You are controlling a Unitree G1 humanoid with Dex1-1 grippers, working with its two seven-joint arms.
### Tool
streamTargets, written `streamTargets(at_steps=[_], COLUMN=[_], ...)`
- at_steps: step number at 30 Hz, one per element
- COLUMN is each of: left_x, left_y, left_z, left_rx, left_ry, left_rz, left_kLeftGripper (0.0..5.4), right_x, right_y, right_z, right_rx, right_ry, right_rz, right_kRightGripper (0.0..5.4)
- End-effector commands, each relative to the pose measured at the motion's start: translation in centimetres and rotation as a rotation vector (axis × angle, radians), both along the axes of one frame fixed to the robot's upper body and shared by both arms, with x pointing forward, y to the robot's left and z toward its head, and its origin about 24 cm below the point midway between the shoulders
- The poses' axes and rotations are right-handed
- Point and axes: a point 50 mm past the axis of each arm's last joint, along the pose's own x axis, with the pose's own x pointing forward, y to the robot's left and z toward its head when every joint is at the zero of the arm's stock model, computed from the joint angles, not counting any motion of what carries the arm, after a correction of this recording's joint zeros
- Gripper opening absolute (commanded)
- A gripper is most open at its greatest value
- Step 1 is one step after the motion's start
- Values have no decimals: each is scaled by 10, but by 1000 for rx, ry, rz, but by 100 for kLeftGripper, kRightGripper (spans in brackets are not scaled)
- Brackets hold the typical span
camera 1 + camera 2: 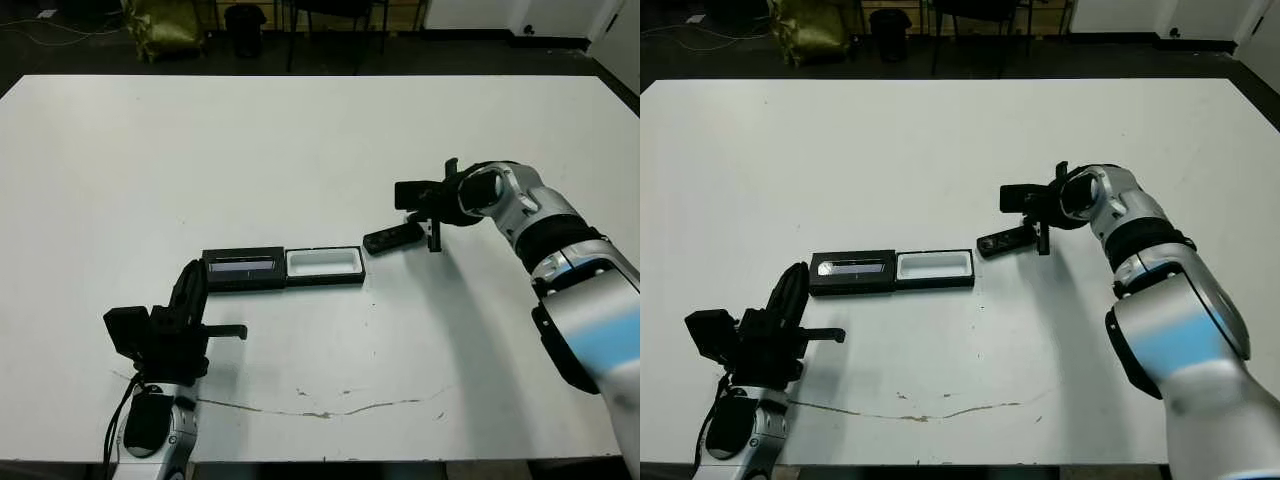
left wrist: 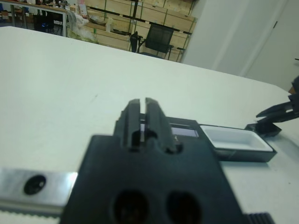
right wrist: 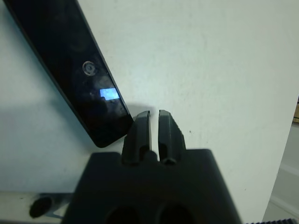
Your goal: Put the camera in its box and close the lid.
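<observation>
Here the camera (image 1: 392,238) lies flat on the worktop (image 1: 300,140), its long axis slanting, the nearer end toward the box (image 1: 323,266). The right pincer (image 1: 434,243) stands just beside its far end, fingers together, holding nothing. The lid (image 1: 243,268) lies open beside the tray. The left pincer (image 1: 188,283), closed and empty, sits near the lid.

A: What's there besides the job stuff?
B: White table (image 1: 300,130), fills most of the head view. Thin dark crack or scratch line (image 1: 330,408) near the front edge.
A: Beyond it?
B: Dark floor, yellow-green bag (image 1: 165,25) far left, black bin (image 1: 243,25) next to it, chair legs (image 1: 335,25) nearby.
A: Wrist cams?
B: Left one: black office chair (image 2: 159,39), wooden shelving (image 2: 140,18) w/ boxes, white wall (image 2: 243,32).
</observation>
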Motion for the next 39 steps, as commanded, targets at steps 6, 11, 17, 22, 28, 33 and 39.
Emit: streamTargets(at_steps=[6, 11, 17, 22, 28, 33, 39], left_x=[-1, -1, -1, -1, -1, -1, -1], left_y=[3, 2, 2, 2, 3, 4, 4], left_z=[-5, -4, -3, -3, -4, -5, -6], left_rx=[14, 3, 7, 12, 26, 23, 14], left_ry=[18, 30, 31, 36, 22, 26, 22], left_rz=[-4, 2, 4, 5, 3, 8, 9], left_kLeftGripper=[2, 2, 2, 2, 2, 2, 2], right_x=[-7, -9, -12, -14, -17, -21, -25], right_y=[-8, -10, -13, -17, -21, -22, -20], right_z=[-9, -7, -4, -2, -1, -2, -2], right_rx=[6, 18, 45, 79, 95, 103, 81], right_ry=[54, 71, 92, 115, 141, 155, 166], right_rz=[21, 31, 74, 60, 41, 76, 114], right_kRightGripper=[0, 0, 0, 0, 0, 0, 0])
